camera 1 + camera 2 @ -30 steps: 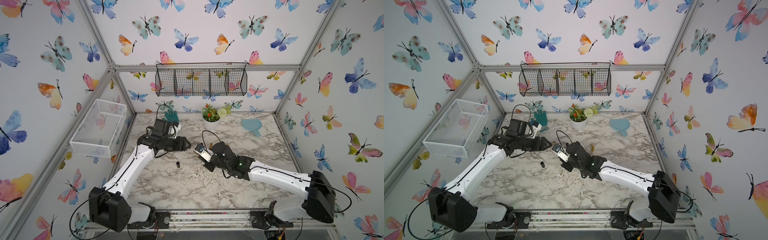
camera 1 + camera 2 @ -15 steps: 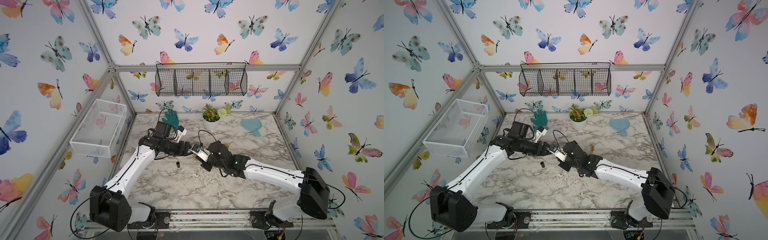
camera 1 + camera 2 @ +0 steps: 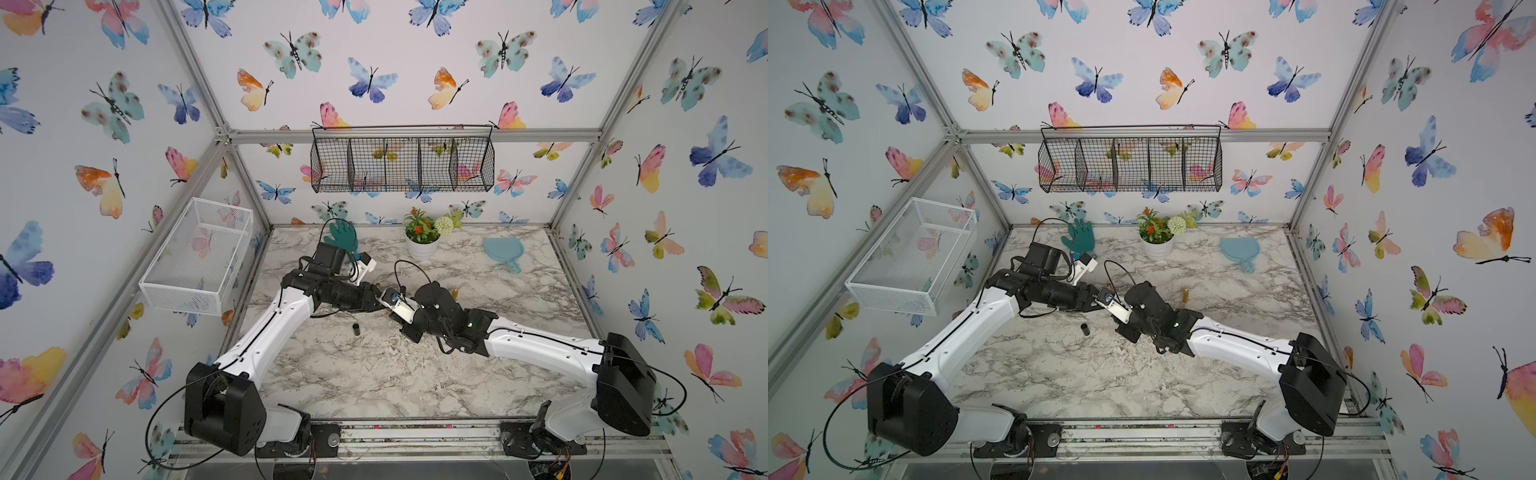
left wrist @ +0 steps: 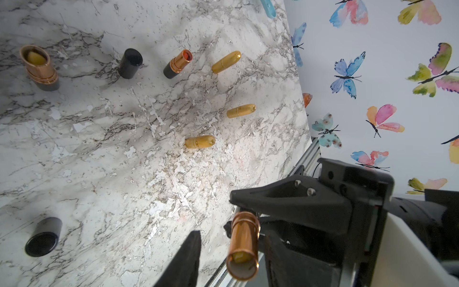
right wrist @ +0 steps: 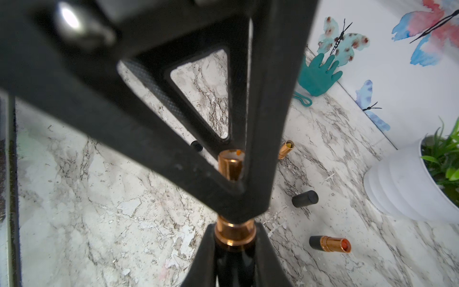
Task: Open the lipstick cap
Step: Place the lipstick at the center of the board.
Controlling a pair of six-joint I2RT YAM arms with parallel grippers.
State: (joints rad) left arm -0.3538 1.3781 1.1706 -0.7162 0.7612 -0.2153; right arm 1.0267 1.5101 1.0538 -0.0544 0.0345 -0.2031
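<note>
Moved my left pincer (image 3: pixel 376 300) in around the lipstick (image 4: pixel 243 238).
Jaws stood apart; my right pincer (image 5: pixel 234 229) clamped its base.

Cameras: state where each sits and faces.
Top views: high above the robot's base, looking down onto the table; left arm and right arm show.
Left wrist: on the left arm, facing the right hand gripping the lipstick; own finger shows.
Right wrist: on the right arm, facing the left hand; own fingers show.
Wrist views share the lipstick.
</note>
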